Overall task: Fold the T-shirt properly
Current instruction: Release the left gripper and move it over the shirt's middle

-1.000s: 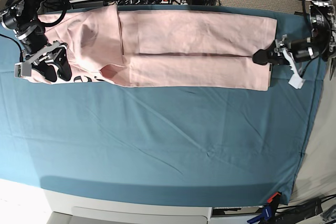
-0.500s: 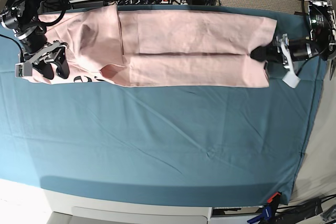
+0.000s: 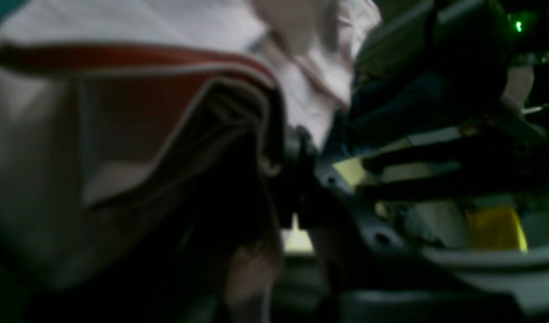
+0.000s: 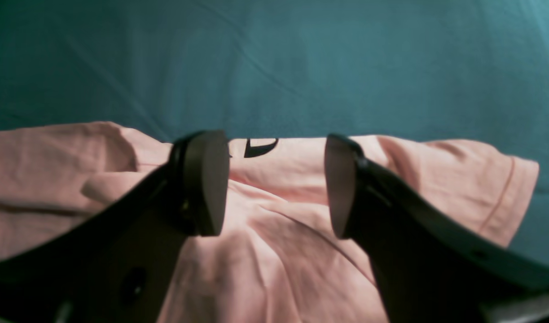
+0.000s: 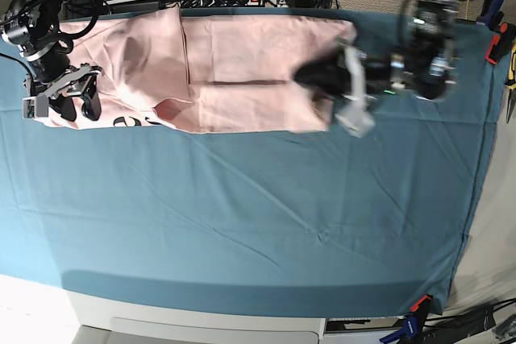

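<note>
**Carrying the hem across — where this fold could slip**

Holding the bottom edge of the T-shirt (image 5: 242,70) in my left gripper (image 5: 318,78), I have the fingers pinched together on the pink cloth; my left wrist camera shows layered folds of it bunched right against the jaw, blurred and dark. In the base view that end of the shirt is lifted and doubled back toward the middle, while the rest lies flat along the far side of the teal table cloth (image 5: 258,215).

My right gripper (image 4: 274,184) hangs over the sleeve end with its fingers (image 4: 202,184) wide apart, clamped on nothing — pink fabric and a scrap of black lettering (image 4: 261,147) show between them.

Risks, as I judge them:

- My pinch may hold only the top layer. If so, the lower layer would sag or drag behind and the fold would land crooked.
- I grip the hem at one place only, so its loose corners could droop and curl under as I travel.
- Nothing pins the collar end. A pull along the table could slide the whole shirt, or ruck the table cloth beneath it.
- Letting go too high would let the edge flop short of the shoulders.
</note>
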You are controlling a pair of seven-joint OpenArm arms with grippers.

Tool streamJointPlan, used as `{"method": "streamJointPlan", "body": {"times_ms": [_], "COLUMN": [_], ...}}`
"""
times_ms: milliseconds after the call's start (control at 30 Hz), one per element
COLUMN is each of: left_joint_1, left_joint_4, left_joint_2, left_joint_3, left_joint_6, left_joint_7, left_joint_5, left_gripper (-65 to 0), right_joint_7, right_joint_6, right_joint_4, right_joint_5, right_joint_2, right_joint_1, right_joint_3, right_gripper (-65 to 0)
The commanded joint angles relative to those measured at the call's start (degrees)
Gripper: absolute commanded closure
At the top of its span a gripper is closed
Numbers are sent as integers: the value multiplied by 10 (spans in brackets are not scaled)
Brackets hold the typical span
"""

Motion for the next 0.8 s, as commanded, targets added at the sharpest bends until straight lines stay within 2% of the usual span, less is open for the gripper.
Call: {"method": "streamJointPlan", "body": {"times_ms": [0,233,467,600,767], "left_joint_1": [-21,-78,-113,-137,-154], "left_joint_4": [10,-17,-90,-131,-148], "left_joint_2": [13,94,153,173,176], "left_joint_3": [14,99,130,130,130], "left_joint_6": [-3,-3,-3,-3,-3], "left_joint_7": [-21,-60,-63,-66,-68], "left_joint_5": [-2,91,98,99,98], "left_gripper": [0,0,0,0,0], "right_joint_7": [17,18,20,21,21], "right_joint_6": [1,1,1,1,1], "right_joint_4": [9,9,9,9,9], "right_joint_5": [11,-14,-16,-16,-16], "right_joint_2": [8,8,8,8,8], "right_joint_1": [3,2,2,2,2], "right_joint_3": [3,3,3,3,3], "right_gripper": [-339,-339,-339,-339,-339]}}
